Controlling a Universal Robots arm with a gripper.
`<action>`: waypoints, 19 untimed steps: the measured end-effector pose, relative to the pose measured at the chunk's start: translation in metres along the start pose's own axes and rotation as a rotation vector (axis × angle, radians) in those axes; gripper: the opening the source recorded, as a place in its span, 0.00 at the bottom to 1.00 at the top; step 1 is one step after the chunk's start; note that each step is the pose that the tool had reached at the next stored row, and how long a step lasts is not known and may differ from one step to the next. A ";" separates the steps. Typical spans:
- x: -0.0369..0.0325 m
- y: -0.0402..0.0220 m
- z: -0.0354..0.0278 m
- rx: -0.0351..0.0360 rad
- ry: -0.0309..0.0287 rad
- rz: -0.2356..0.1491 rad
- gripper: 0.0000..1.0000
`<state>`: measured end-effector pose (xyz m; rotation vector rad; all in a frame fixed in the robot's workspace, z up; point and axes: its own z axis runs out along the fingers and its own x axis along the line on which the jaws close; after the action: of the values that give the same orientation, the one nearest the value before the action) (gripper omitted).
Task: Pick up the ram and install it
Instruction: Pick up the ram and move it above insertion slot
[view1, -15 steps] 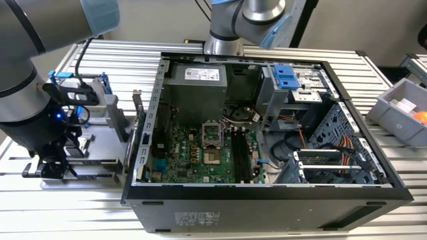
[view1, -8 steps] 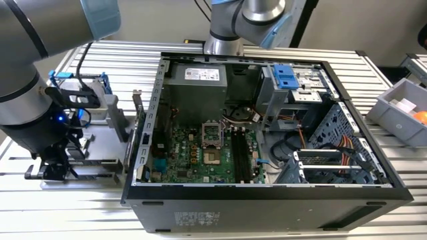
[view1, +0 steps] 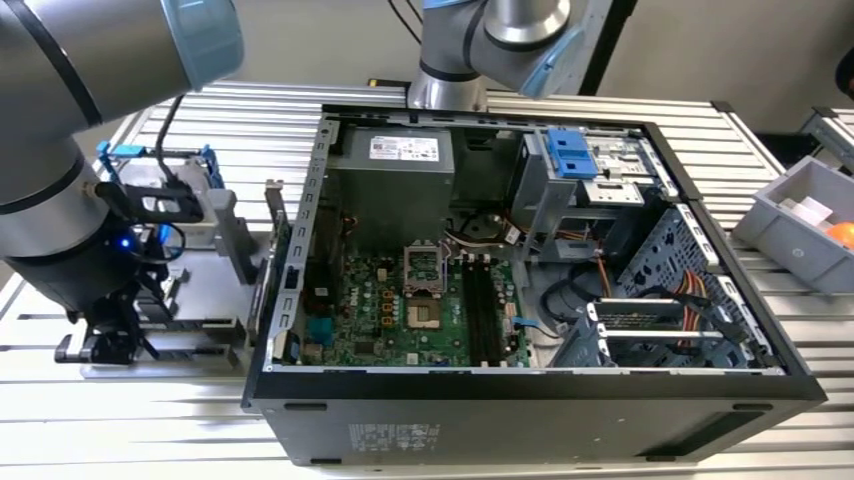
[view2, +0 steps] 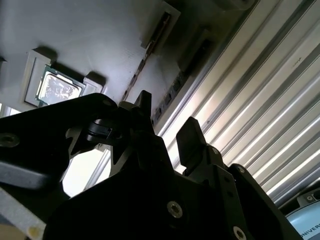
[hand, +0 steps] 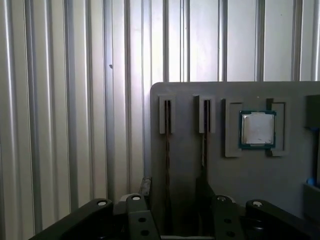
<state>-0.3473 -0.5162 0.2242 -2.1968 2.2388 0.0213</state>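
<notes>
Black two-finger gripper (hand: 175, 186) hangs low over a flat grey plastic holder tray (hand: 190, 92), its fingers spread apart with bright ribbed table showing through the gap in the second wrist view (view2: 166, 114); it grips nothing. Between the fingers runs the ram (hand: 167, 150), which looks like a long, very thin dark strip seen edge-on, standing in a narrow groove of the tray with one end seated in a small raised slot block. Its colour cannot be told from this angle. In the second wrist view the same strip (view2: 134, 82) runs from the slot block toward one fingertip (view2: 143, 102); whether they touch cannot be told. A second, similar strip (hand: 205, 140) lies parallel just beside it, and next to that a small square silver chip (hand: 257, 129) sits in its own recess.

In the exterior view the gripper (view1: 114, 338) is at the exterior view's left, beside an open black computer case (view1: 534, 405) lying on the silver ribbed metal table (view1: 267, 120), with a green motherboard (view1: 387, 310) exposed inside.
</notes>
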 end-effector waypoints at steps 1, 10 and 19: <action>0.0000 0.0000 0.0010 0.0000 0.0000 0.000 1.00; 0.0002 0.0000 0.0098 0.0000 0.0000 0.000 1.00; 0.0039 -0.0001 0.0171 -0.0006 0.0000 0.001 1.00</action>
<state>-0.3474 -0.5199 0.2070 -2.1961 2.2400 0.0221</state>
